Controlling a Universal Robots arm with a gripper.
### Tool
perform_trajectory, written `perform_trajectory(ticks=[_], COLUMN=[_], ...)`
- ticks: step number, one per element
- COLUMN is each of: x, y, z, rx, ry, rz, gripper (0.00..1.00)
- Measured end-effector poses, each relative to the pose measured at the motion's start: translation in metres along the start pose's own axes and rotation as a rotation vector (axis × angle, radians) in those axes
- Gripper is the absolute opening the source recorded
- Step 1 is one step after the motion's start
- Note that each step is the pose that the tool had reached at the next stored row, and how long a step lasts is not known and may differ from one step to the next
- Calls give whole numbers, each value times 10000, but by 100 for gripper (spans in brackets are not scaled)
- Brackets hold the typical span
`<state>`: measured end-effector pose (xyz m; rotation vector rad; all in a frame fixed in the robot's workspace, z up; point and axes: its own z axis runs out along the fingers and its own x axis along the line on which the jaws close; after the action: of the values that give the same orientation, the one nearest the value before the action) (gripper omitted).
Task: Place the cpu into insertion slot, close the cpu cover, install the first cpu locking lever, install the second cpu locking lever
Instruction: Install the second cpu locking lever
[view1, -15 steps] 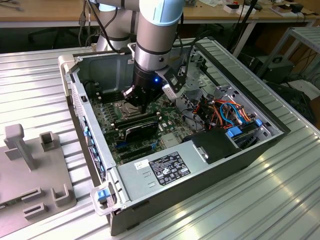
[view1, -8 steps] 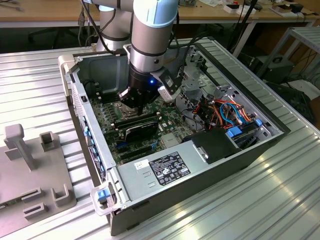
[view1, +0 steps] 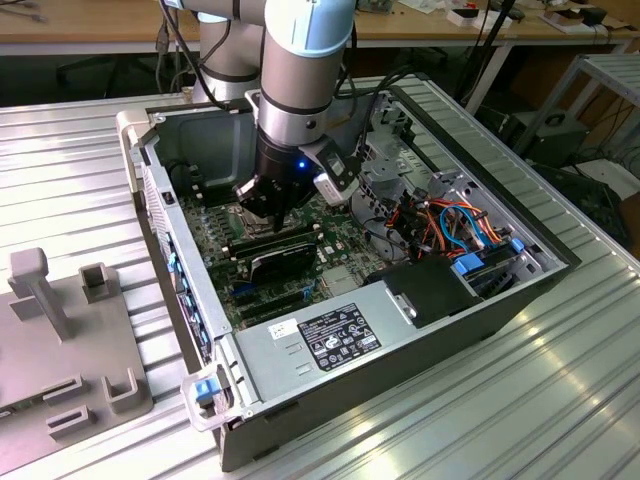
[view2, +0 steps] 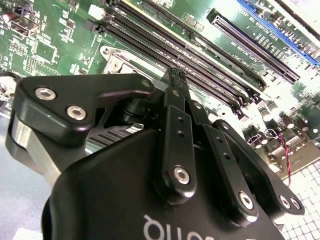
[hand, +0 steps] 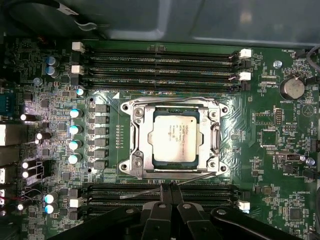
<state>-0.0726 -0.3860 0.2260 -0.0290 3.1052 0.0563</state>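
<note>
- The cpu (hand: 174, 138) already sits in the insertion slot (hand: 138, 144), silver top up, and the cpu cover (hand: 215, 136) lies flat over it, framing the chip through its window; the first two steps look done.
- The step in hand appears to be a locking lever: in the first wrist view a thin wire lever (hand: 167, 184) runs along the socket edge nearest the tool (hand: 170, 187), not yet tucked under its catch as far as I can judge.
- The tool's fingers are drawn together, their tips right at that lever; whether they pinch it or just press on it I cannot tell.
- The lever's long axis lies parallel to the memory slots (hand: 160, 67), rising slightly toward the socket corner.
- The next move calls for a steady push down and sideways to hook the lever without bending it.
- In the exterior view the arm reaches into the open computer case (view1: 500, 300) resting on the ribbed tabletop (view1: 560, 390).
</note>
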Motion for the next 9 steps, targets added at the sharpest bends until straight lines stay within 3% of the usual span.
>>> perform_trajectory(ticks=[9], x=[11], y=[0], z=[2], rx=[-1], ry=[-1], rz=[2], gripper=[11])
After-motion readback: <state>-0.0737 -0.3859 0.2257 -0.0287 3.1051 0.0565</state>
